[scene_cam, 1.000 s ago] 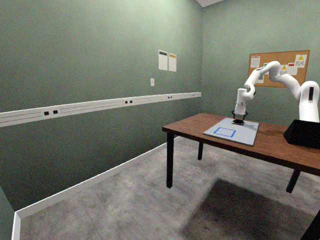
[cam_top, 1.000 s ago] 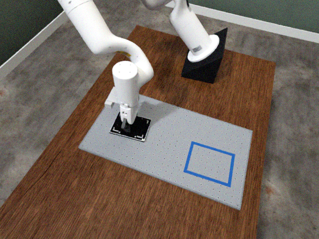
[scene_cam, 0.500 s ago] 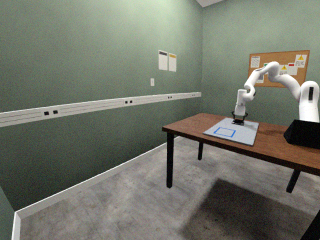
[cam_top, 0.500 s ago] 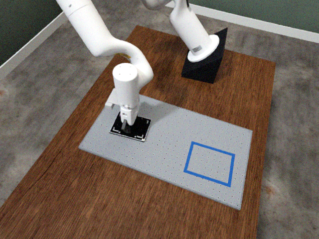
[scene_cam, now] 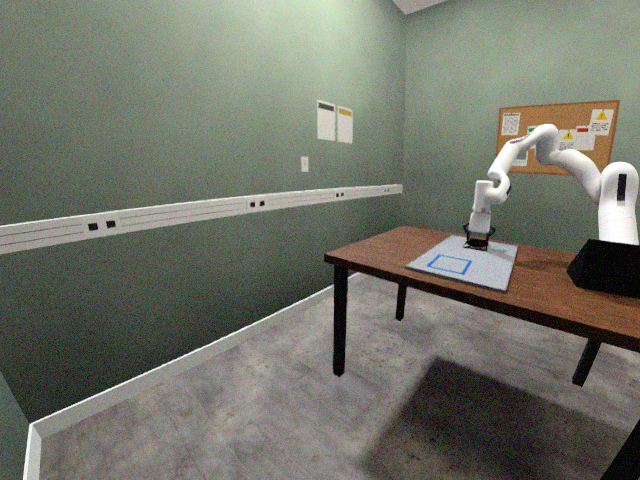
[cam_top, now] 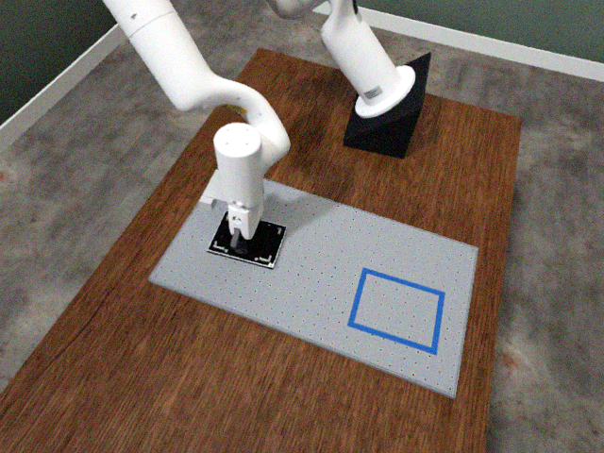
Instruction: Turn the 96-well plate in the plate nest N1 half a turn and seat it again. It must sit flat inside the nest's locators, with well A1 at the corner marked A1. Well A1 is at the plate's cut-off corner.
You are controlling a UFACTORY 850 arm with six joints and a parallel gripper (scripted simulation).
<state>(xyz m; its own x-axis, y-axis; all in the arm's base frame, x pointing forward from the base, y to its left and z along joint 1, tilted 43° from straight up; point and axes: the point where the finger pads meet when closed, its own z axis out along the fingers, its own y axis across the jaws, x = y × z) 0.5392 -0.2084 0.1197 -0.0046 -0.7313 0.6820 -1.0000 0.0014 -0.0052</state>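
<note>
The dark 96-well plate [cam_top: 248, 242] lies in the black plate nest N1 [cam_top: 272, 253], which has white corner locators, at the left of the grey perforated mat [cam_top: 317, 275]. My gripper [cam_top: 239, 245] points straight down over the plate. It is open, with its fingers low at the plate's sides. The arm hides much of the plate, so the cut-off corner and the A1 mark do not show. In the exterior view the gripper [scene_cam: 476, 240] stands over the nest at the mat's far end.
A blue outlined rectangle [cam_top: 395, 310] is marked on the right part of the mat. The robot's black base block [cam_top: 387, 109] stands at the back of the wooden table [cam_top: 243, 341].
</note>
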